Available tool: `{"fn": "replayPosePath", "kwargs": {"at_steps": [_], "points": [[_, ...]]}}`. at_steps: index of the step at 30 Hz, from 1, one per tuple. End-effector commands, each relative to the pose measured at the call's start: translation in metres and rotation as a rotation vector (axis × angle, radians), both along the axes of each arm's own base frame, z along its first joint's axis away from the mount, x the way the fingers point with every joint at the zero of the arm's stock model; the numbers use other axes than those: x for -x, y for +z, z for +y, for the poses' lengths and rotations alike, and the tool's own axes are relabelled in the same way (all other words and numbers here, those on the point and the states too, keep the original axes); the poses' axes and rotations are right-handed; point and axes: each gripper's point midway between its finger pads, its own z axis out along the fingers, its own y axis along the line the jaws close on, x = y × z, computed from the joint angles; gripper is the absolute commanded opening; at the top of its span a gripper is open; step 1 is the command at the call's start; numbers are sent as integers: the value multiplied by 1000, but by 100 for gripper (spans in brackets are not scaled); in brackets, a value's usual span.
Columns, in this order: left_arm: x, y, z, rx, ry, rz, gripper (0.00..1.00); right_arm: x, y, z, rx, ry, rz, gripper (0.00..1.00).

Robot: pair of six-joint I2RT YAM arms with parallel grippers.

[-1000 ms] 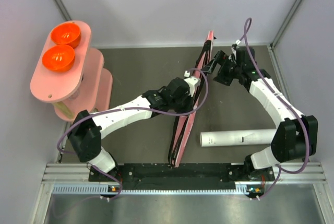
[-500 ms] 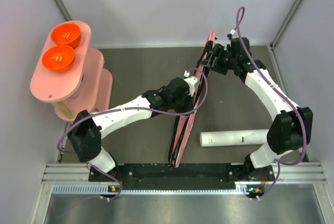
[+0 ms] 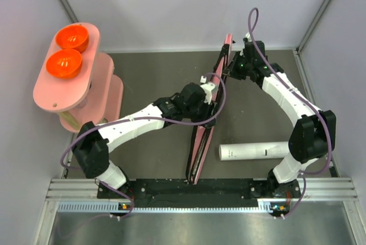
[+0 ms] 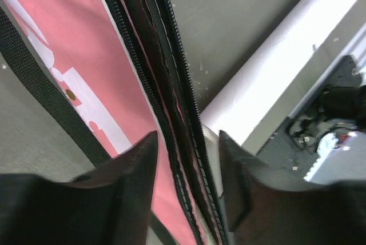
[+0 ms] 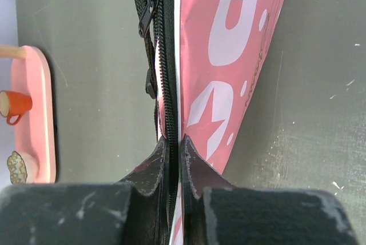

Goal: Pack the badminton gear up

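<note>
The pink bag (image 3: pixel 200 142) stands on its long edge across the middle of the table, its black zipper edge up. My left gripper (image 3: pixel 213 97) straddles that edge at mid-length. In the left wrist view the left gripper (image 4: pixel 186 153) is open, and the zipper (image 4: pixel 171 113) runs between its fingers with a gap on each side. My right gripper (image 3: pixel 230 68) sits at the bag's far end. In the right wrist view the right gripper (image 5: pixel 171 142) is shut on the zipper edge, beside the bag's lettered pink panel (image 5: pixel 229 56). The white tube (image 3: pixel 254 151) lies on the table to the right of the bag.
A pink oval stand (image 3: pixel 40 93) with two orange bowls (image 3: pixel 71 36) on top stands at the far left. Grey walls close the table in on three sides. The black base rail (image 3: pixel 194 188) runs along the near edge.
My right gripper moved to the bag's far end and closed on its zipper edge. My left gripper, shut on the bag a second ago, has opened around it.
</note>
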Motion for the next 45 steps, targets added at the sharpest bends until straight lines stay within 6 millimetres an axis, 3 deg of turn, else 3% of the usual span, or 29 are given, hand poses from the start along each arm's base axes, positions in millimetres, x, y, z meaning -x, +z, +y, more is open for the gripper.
{"fn": "replayPosePath", "kwargs": {"at_steps": [1, 3, 4, 6, 8, 9, 11, 12, 13, 15, 17, 18, 19, 21, 22, 24, 32, 38, 45], "points": [[-24, 64, 7, 197, 18, -54, 63, -4, 15, 7, -9, 19, -54, 0], [-34, 84, 4, 298, 4, -42, 69, -2, 14, 8, -25, 12, -53, 0], [-49, 87, 9, 326, 27, -30, 69, -2, 15, 8, -31, 9, -57, 0], [-61, 112, 2, 438, 2, -9, 61, -1, 15, 9, -46, 8, -60, 0], [-85, 113, 1, 502, 18, 24, 40, 0, 16, 10, -57, 2, -60, 0], [-91, 135, -6, 610, -3, 31, 38, 1, 17, 12, -67, 11, -61, 0], [-113, 128, -8, 664, 26, 85, 38, 3, 18, 14, -88, 20, -59, 0], [-121, 146, -12, 729, 23, 93, 41, 4, 20, 17, -100, 34, -62, 0], [-132, 134, -15, 732, 31, 125, 43, 5, 22, 18, -106, 36, -64, 0], [-145, 147, -20, 761, 32, 100, 46, 8, 25, 19, -117, 46, -66, 0], [-162, 137, -24, 737, 71, 83, 47, 11, 26, 20, -125, 54, -64, 0], [-170, 146, -26, 735, 70, 41, 47, 12, 28, 22, -132, 62, -66, 0], [-180, 134, -28, 717, 91, 62, 47, 12, 29, 22, -133, 63, -68, 0], [-192, 140, -29, 741, 102, 63, 44, 12, 30, 21, -133, 61, -70, 0], [-199, 133, -31, 745, 108, 78, 43, 13, 30, 22, -134, 63, -70, 0], [-208, 138, -33, 765, 121, 76, 44, 14, 31, 22, -138, 66, -70, 0], [-246, 123, -24, 772, 274, 100, 46, 15, 37, 22, -144, 64, -79, 0], [-255, 123, -33, 829, 247, 135, 49, 15, 37, 21, -147, 58, -80, 0], [-260, 126, -44, 905, 210, 191, 45, 16, 43, 22, -158, 56, -87, 0]]}}
